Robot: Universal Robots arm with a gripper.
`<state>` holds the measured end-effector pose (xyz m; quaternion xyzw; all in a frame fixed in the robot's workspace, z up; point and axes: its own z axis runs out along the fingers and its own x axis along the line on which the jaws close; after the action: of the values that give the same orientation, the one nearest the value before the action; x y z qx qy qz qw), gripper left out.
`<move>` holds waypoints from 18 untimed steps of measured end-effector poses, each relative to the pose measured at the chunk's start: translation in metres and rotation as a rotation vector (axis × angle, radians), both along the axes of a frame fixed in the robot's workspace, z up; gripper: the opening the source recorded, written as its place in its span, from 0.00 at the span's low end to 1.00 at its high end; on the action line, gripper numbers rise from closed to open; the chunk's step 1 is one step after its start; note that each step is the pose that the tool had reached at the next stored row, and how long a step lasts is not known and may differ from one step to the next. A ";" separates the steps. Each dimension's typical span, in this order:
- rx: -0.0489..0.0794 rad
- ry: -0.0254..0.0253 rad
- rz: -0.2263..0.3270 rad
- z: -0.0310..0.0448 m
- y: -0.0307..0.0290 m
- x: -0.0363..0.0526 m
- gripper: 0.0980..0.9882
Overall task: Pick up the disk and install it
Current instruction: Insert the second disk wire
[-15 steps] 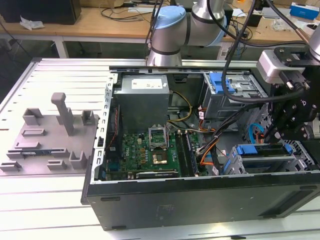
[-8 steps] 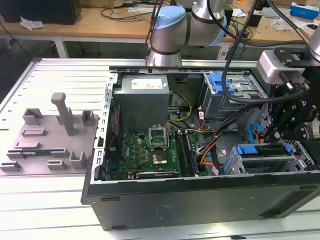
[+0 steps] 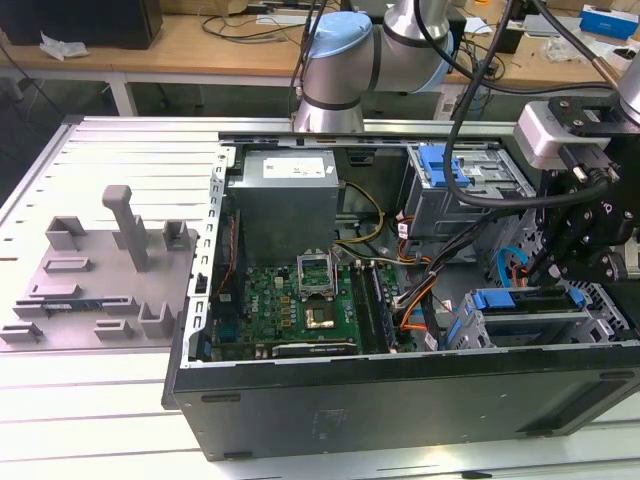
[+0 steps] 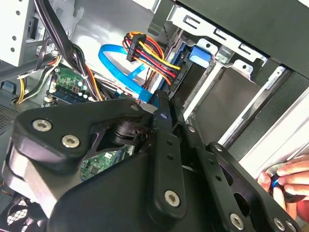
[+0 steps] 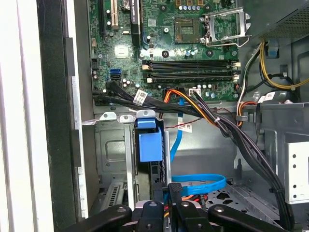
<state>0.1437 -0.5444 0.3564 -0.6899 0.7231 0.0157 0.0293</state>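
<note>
The claw (image 5: pixel 171 199) hangs low inside the open case (image 3: pixel 400 400), over the drive cage (image 5: pixel 113 154). In both wrist views its tips look nearly shut, most likely with something between them. The disk (image 5: pixel 149 145) stands in a cage slot just ahead of the tips, its blue tab showing. I cannot tell whether the tips touch it.

It looks like the seating stage of the install. Doing it well probably means pressing squarely on the carrier's end, along the line of the slot, so that the carrier slides in without jamming on the cage rails.

A blue cable (image 5: pixel 198 183) and a bundle of orange and black wires (image 5: pixel 212 116) lie close beside the claw, so it needs to stay clear of them.

A person's hand (image 4: pixel 289 181) sits near the case wall behind the claw in the second wrist view, which calls for slow motion.
</note>
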 end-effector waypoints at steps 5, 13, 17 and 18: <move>0.000 0.0000 0.000 -0.0011 -0.0004 0.0000 0.07; 0.000 0.0000 0.000 -0.0037 -0.0006 0.0003 0.07; 0.000 0.0000 0.000 -0.0047 -0.0006 0.0006 0.07; 0.000 0.0000 0.000 -0.0050 -0.0006 0.0006 0.07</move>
<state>0.1443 -0.5449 0.3514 -0.6899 0.7231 0.0157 0.0293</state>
